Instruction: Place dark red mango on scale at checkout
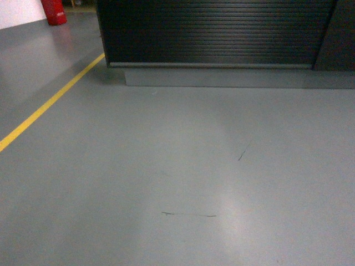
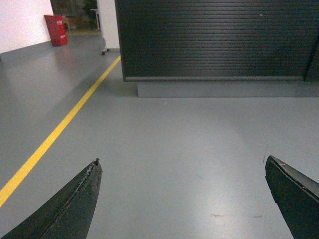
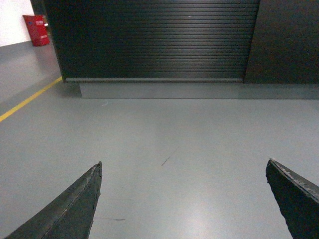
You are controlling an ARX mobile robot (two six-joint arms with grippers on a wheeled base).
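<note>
Head view: bare grey floor [image 1: 177,183] fronts the checkout [image 1: 213,33].

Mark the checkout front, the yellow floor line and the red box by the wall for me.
checkout [image 1: 211,30]: head view, on its ribbed dark front panel.
yellow floor line [image 2: 60,127]: left wrist view, mid-stripe.
red box [image 3: 37,29]: right wrist view, on its front face.
</note>
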